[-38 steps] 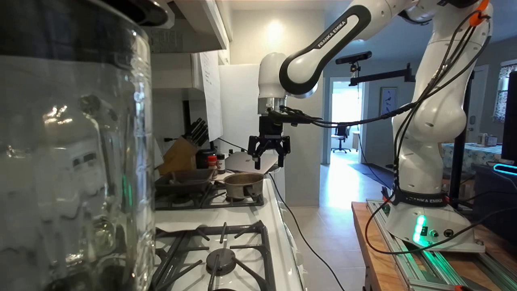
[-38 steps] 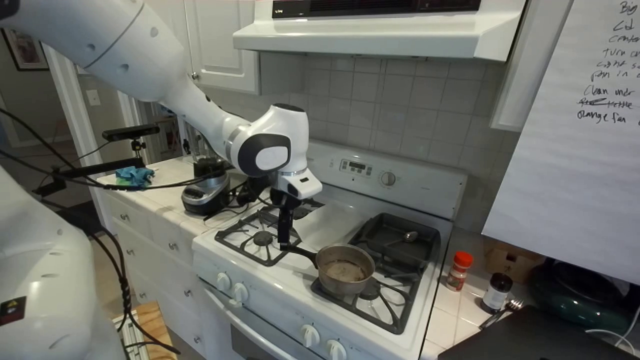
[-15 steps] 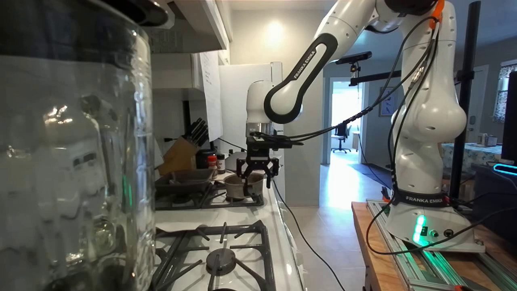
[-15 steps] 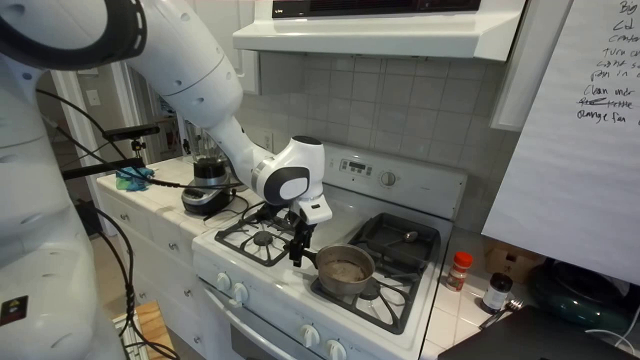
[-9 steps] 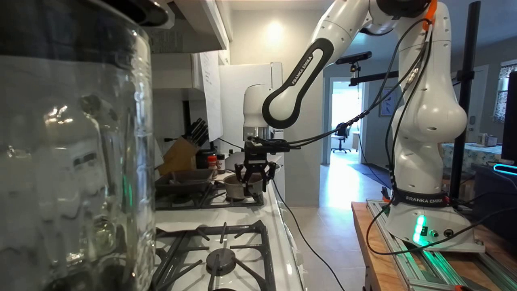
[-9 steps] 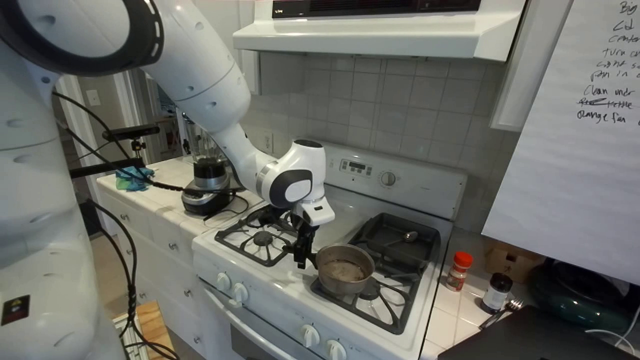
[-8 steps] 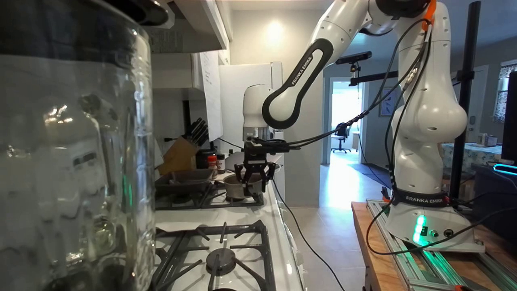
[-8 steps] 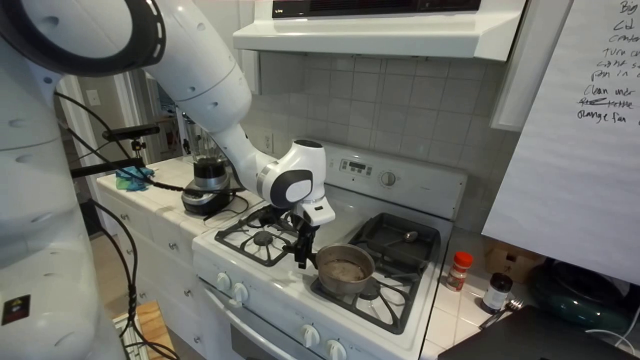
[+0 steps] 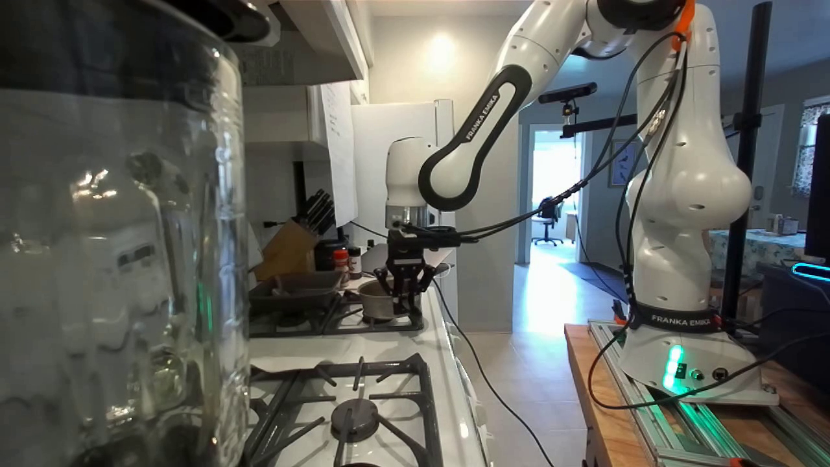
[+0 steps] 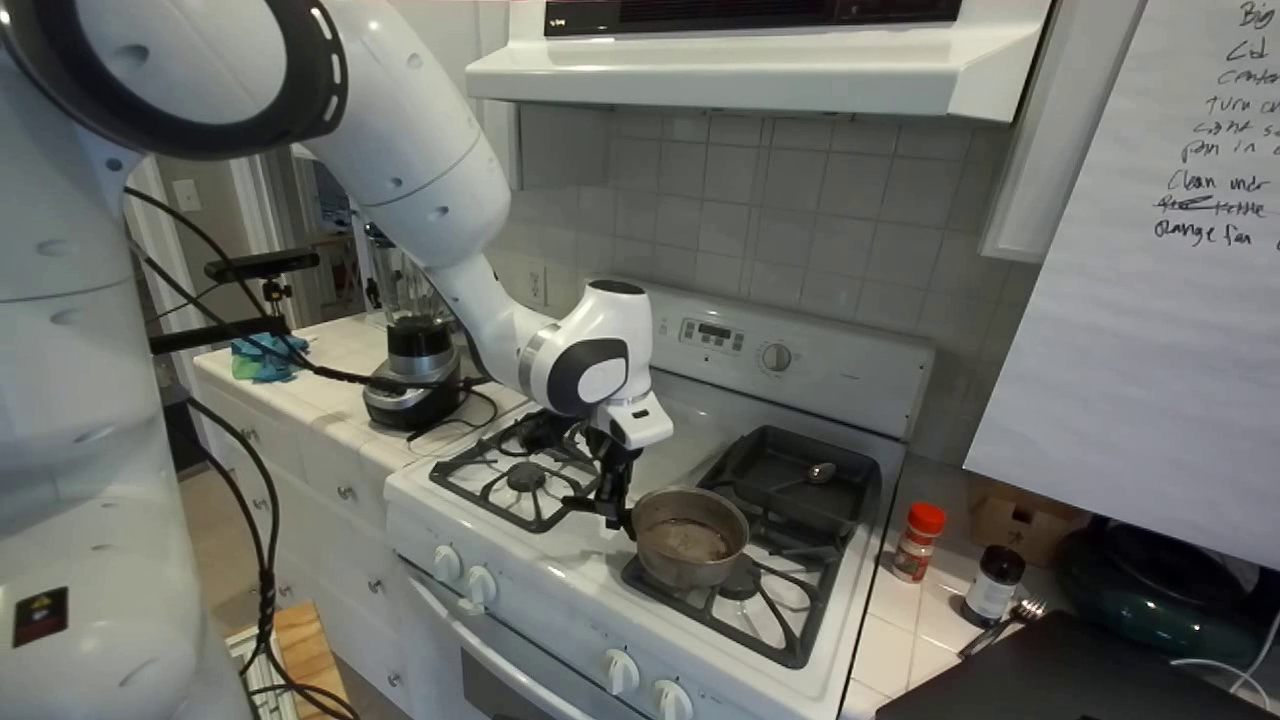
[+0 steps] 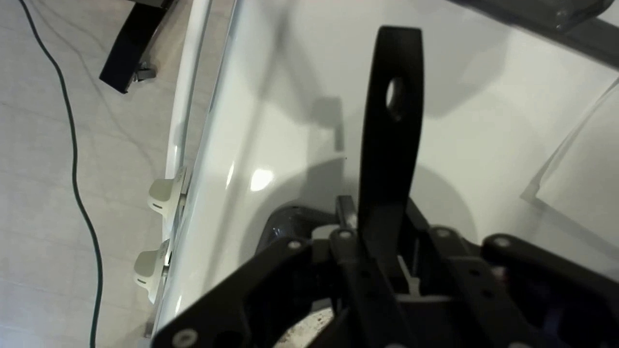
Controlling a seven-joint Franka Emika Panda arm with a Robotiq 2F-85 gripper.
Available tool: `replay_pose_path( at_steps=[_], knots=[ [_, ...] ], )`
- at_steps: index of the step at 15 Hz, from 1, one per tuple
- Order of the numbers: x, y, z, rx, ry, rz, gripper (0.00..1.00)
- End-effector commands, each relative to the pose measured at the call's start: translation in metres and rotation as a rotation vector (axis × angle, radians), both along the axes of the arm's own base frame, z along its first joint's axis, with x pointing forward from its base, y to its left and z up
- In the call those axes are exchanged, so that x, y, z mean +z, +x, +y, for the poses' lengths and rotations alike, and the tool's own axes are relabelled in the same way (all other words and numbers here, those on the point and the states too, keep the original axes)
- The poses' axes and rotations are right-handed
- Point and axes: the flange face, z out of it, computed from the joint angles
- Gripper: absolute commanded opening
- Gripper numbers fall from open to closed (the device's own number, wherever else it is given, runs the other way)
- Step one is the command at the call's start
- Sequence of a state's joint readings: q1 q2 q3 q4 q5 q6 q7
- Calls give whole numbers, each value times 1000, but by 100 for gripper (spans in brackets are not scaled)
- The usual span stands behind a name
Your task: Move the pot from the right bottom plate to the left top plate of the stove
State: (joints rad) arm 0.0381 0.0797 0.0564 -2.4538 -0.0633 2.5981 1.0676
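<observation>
The small grey pot [image 10: 690,545] sits upright on the front right grate of the white stove [image 10: 590,575]. In the wrist view its black handle [image 11: 389,130] with a hanging hole runs up between the two fingers. My gripper [image 10: 612,515] is at the handle, beside the pot's body, and its jaws are shut on it, one finger on each side. In an exterior view the gripper [image 9: 406,308] covers part of the pot [image 9: 371,299]. The left rear burner is partly hidden behind the arm; the left front burner [image 10: 526,477] shows bare.
A black roasting pan [image 10: 795,480] with a spoon [image 10: 821,472] occupies the right rear grate. A blender [image 10: 415,370] stands on the counter left of the stove. Spice jars [image 10: 918,542] are on the right counter. The range hood [image 10: 760,75] hangs above.
The gripper has come down and slightly toward the pot, reaching its handle, and its fingers have closed from open onto that handle. The pot stays where it was.
</observation>
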Motion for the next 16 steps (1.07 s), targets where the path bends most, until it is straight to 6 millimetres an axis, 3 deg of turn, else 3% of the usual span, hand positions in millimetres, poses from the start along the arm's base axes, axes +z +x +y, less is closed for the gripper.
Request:
replay_pose_path(
  at_steps=[1, 5, 11, 16],
  knots=[
    [2, 4, 4, -4, -16, -19, 3],
    [22, -11, 21, 50, -10, -37, 6],
    [77, -44, 78, 402, 44, -66, 6],
    [111, -40, 100, 697, 48, -21, 6]
  ],
)
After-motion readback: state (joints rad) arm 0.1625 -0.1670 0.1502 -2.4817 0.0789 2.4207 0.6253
